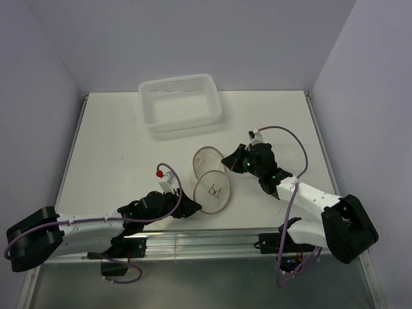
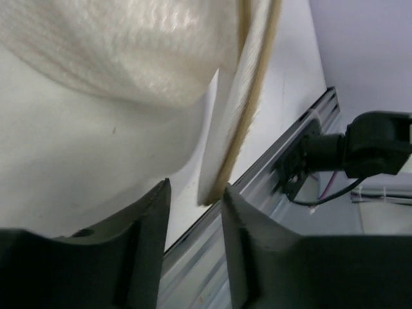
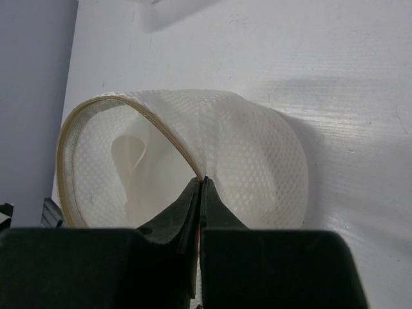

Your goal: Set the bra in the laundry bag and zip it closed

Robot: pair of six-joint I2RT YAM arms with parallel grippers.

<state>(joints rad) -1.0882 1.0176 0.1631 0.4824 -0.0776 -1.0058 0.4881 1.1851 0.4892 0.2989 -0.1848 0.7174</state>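
Observation:
The laundry bag point(image 1: 211, 177), a round pale mesh case, lies mid-table with its two discs spread apart; the near disc carries a small black bra drawing. My right gripper point(image 1: 226, 165) is shut on the beige rim of the bag point(image 3: 161, 138), holding the mouth agape. Smooth white fabric, apparently the bra point(image 3: 132, 161), shows inside the mouth. My left gripper point(image 1: 193, 207) stands open at the near disc's edge. The rim point(image 2: 232, 148) ends between the left gripper's point(image 2: 196, 188) fingertips, touching neither that I can see.
A white perforated basket point(image 1: 187, 122) stands at the back of the table, nothing visible inside it. An aluminium rail point(image 1: 206, 239) runs along the near edge, just below the left gripper. Grey walls close in both sides.

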